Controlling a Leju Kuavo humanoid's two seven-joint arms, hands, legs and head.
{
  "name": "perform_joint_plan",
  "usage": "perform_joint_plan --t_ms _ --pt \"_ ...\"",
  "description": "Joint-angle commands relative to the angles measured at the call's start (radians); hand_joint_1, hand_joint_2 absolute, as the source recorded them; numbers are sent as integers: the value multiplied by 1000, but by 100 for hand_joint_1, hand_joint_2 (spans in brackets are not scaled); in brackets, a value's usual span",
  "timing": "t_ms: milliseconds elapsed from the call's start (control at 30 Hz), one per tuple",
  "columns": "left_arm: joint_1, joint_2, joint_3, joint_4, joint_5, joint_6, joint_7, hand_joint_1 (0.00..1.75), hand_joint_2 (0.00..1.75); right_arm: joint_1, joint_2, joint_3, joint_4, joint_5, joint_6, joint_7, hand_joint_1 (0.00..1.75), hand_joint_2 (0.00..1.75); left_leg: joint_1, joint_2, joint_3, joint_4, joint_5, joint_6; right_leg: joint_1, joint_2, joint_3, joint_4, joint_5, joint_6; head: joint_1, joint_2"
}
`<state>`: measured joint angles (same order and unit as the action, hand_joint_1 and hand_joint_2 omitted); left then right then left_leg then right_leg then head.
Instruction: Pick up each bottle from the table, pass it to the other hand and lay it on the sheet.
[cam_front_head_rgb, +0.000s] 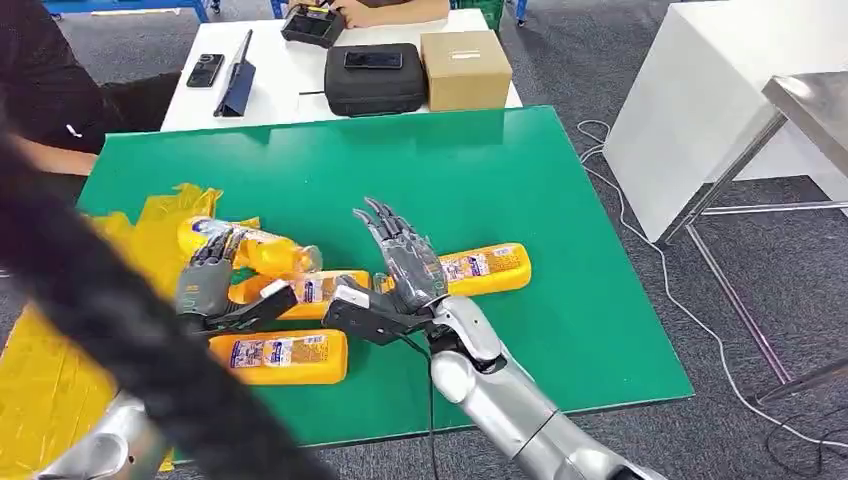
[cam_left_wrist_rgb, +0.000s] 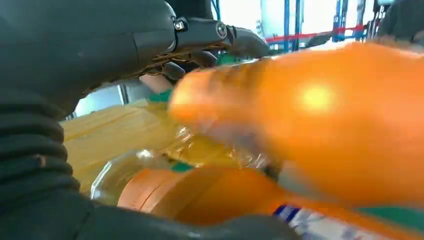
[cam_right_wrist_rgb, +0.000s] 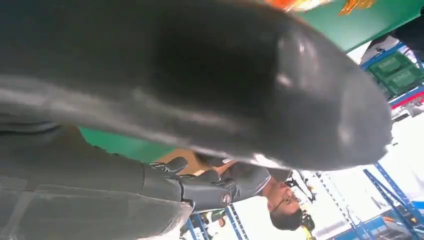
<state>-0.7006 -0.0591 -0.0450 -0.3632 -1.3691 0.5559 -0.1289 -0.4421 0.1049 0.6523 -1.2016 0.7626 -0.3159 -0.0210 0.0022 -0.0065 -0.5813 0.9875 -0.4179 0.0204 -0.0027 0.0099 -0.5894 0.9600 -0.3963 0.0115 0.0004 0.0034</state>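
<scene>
We count 4 orange bottles on the green table (cam_front_head_rgb: 560, 180). Each carries a label with blue, red and white print, but we cannot read any brand name or wording on them at this size.

The far bottle (cam_front_head_rgb: 245, 245) lies on its side at the edge of the crumpled yellow sheet (cam_front_head_rgb: 50, 370), with its clear neck end pointing toward the table's middle. The middle bottle (cam_front_head_rgb: 300, 288) lies just nearer to us, between the 2 hands. The right bottle (cam_front_head_rgb: 485, 268) lies flat on the green surface, partly hidden behind the right hand. The near bottle (cam_front_head_rgb: 280, 357) lies alone at the table's front, beside the sheet.

Our left hand (cam_front_head_rgb: 208, 285) sits over the middle bottle, its fingers reaching toward the far one and its thumb stretched along the middle bottle's side. In the left wrist view an orange bottle body (cam_left_wrist_rgb: 320, 120) is very close to the palm, blurred, so we cannot tell whether the hand truly grips it.

Our right hand (cam_front_head_rgb: 400, 265) stands upright with fingers spread and holds nothing; it is raised in front of the right bottle's near end.

Behind the green table a white table (cam_front_head_rgb: 280, 70) holds a cardboard box (cam_front_head_rgb: 465, 68), a black case (cam_front_head_rgb: 375, 80) with a phone on top, and another phone (cam_front_head_rgb: 205, 70). A person's dark sleeve (cam_front_head_rgb: 60, 90) shows at the left.
</scene>
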Motion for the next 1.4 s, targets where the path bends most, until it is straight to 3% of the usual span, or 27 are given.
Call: perform_joint_plan --t_ms 33,500,600,733,767,833,900,933,967,1000,1100,1400 --pt "-6 26 -14 96 47 -49 -27 0 0 -55 -31 54 50 -14 9 -7 0 0 0 2 3 -1 -1 -1 0 1 2 -1 -1 0 0 0" --pt "-6 24 8 90 81 -55 -43 0 0 -55 -32 55 54 -16 9 -7 0 0 0 1 2 -1 -1 -1 0 0 1 0 -1 0 0 0" --pt "-8 19 62 79 155 -55 -79 0 0 -54 -33 55 64 -19 9 -7 0 0 0 1 2 0 -1 -1 0 0 2 -1 -1 0 0 0" --pt "-1 -17 218 25 388 -28 -254 0 0 -44 -31 51 74 -22 8 -7 0 0 0 1 2 -1 -1 -1 0 0 2 -1 -1 0 0 0" --pt "9 -45 309 -26 559 -28 -403 0 0 -32 -35 51 73 -26 14 -14 0 0 0 1 3 -1 -2 -1 1 0 3 -1 -2 0 0 0" --pt "39 -95 398 -155 808 -37 -558 0 0 -15 -35 50 68 -44 38 -24 0 0 1 -2 3 0 -2 -1 1 -3 3 -1 -2 1 0 0" --pt "211 -165 345 -606 1227 -134 -558 0 0 -9 -31 64 85 -62 76 -29 0 0 1 -2 0 0 0 0 1 -3 0 -1 -1 0 0 0" --pt "295 -151 261 -786 1313 -126 -504 0 0 -11 -25 71 99 -63 84 -28 0 0 0 -2 2 -1 -1 0 0 -4 2 -2 -2 1 0 0" --pt "364 -152 221 -947 1414 -95 -473 0 0 -5 -19 70 110 -66 93 -19 0 175 0 0 1 -1 -1 0 0 -1 1 -2 -1 1 0 0" --pt "431 -143 176 -1084 1485 -76 -442 0 0 5 -15 74 123 -60 109 -1 0 175 0 5 4 -2 -3 -1 0 3 3 -3 -2 1 0 0" --pt "552 -138 111 -1238 1568 -70 -406 0 0 55 -15 86 117 -20 131 31 0 175 0 9 5 -2 -6 -2 1 10 2 -3 -2 0 0 0" --pt "579 -144 74 -1204 1627 -93 -418 0 0 97 -9 135 129 47 197 90 0 175 0 3 1 -1 -6 -1 0 4 -1 -2 -4 3 0 0"
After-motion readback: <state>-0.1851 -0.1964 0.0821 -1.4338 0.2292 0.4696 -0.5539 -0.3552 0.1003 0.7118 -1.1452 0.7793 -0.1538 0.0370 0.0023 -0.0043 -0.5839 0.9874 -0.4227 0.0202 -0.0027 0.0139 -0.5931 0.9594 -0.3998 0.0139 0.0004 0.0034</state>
